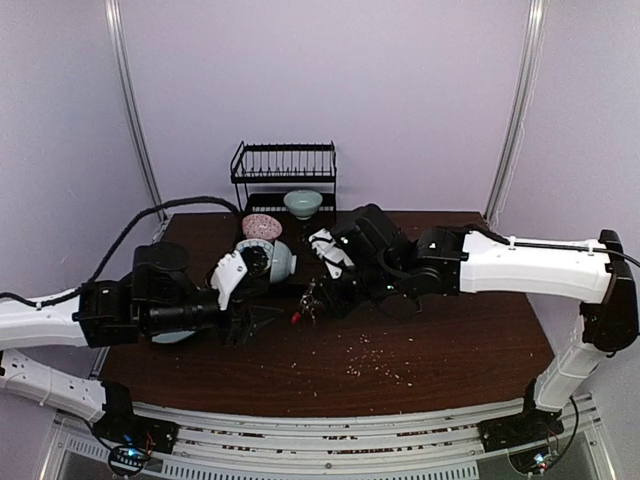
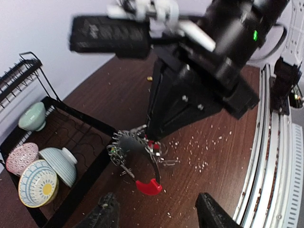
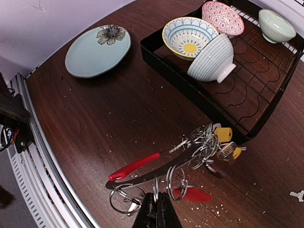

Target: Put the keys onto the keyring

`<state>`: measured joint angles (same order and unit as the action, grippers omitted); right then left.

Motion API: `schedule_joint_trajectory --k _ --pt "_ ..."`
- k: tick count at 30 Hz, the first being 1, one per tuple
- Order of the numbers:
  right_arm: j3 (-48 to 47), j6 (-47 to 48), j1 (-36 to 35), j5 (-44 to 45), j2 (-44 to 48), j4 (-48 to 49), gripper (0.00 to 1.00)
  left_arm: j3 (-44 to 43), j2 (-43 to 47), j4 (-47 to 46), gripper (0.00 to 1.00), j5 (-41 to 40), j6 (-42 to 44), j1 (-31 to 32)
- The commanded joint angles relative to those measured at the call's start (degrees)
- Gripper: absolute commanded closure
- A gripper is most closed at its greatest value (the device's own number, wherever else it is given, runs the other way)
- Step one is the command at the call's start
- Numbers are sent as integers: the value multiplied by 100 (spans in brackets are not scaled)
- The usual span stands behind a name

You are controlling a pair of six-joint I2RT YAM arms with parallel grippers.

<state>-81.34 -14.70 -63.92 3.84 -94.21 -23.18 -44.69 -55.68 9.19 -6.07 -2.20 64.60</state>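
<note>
The keyring (image 3: pixel 199 142) hangs well above the table: a tangle of thin metal rings and keys with a red strap (image 3: pixel 135 166), a red tag (image 3: pixel 192 194) and yellow tags (image 3: pixel 223 134). My right gripper (image 3: pixel 156 203) is shut on one of its rings. Seen in the left wrist view, the bunch (image 2: pixel 130 148) dangles under the right gripper (image 2: pixel 149 132), with a red clip (image 2: pixel 149 186) lowest. My left gripper (image 2: pixel 156 213) stands open just short of that clip, nothing between its fingers (image 2: pixel 105 214). One small loose key (image 3: pixel 297 194) lies at the right edge of the right wrist view.
A black dish rack (image 1: pixel 285 160) stands at the back, its tray holding a yellow-and-blue bowl (image 3: pixel 187 38), a striped bowl (image 3: pixel 213 59), a pink bowl (image 3: pixel 222 16) and a green bowl (image 3: pixel 278 26). A pale blue plate (image 3: pixel 97 50) lies beside it. Crumbs (image 1: pixel 370 355) dot the table.
</note>
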Motion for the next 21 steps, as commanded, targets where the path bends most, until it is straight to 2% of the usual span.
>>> schedule_joint_trajectory --k 1,8,11,13,17,21 --pt "-66 -476 -55 -149 123 -59 100 74 -497 -384 42 132 85 -3" --pt "146 -410 -112 -556 296 259 100 116 -961 -664 51 -55 314 -3" --pt "153 -364 -120 -640 298 290 100 -30 -1150 -604 60 -45 362 5" --pt "172 -289 -114 -792 325 348 100 -42 -1206 -556 69 -78 394 0" --pt "368 -94 -99 -982 536 526 100 101 -1084 -518 100 -259 460 4" --pt "884 2 118 -1304 951 1067 100 451 -736 -773 100 -387 611 64"
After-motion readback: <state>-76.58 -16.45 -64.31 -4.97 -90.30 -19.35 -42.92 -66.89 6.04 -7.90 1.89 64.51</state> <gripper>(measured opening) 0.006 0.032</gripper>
